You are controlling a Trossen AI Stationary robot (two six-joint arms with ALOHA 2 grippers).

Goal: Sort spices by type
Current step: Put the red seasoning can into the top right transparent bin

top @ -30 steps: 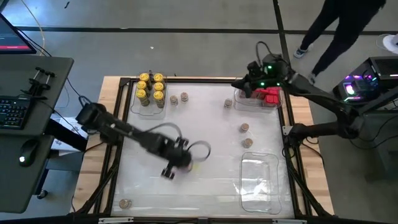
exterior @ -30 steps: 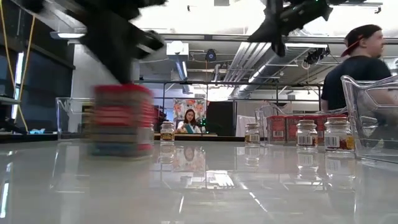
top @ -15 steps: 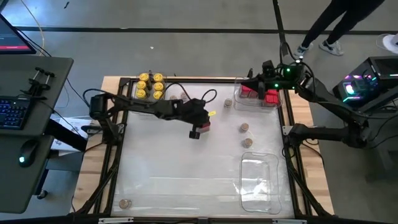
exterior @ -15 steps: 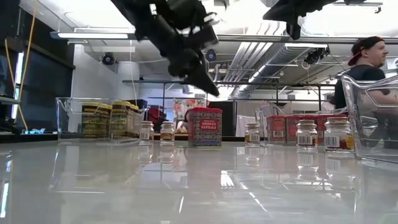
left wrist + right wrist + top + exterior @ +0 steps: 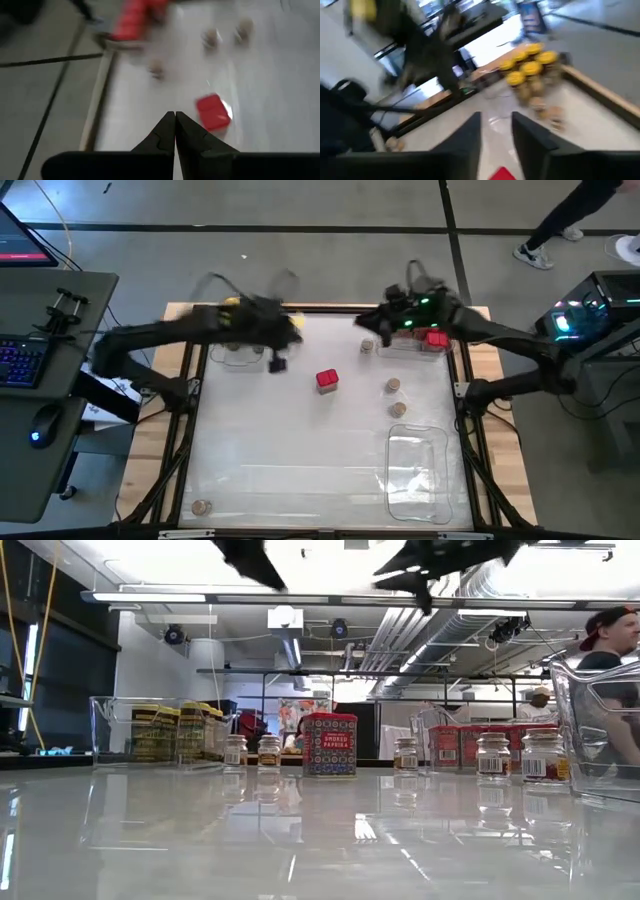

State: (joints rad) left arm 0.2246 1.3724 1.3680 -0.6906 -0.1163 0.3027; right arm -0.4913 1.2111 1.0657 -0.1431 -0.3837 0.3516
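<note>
A red smoked paprika box (image 5: pixel 326 380) is standing alone mid-surface, free of both arms. The left end effector (image 5: pixel 275 361), fingers pressed together and empty, is hovering near the yellow-lidded jars (image 5: pixel 176 732). The right end effector (image 5: pixel 372 327), fingers parted and empty, is hanging near the tray of red boxes (image 5: pixel 431 338). Judging by this, the right arm is probably next to collect the paprika box for that tray.

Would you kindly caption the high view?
Both arms raised over the far table; one red spice box stands alone mid-table.
</note>
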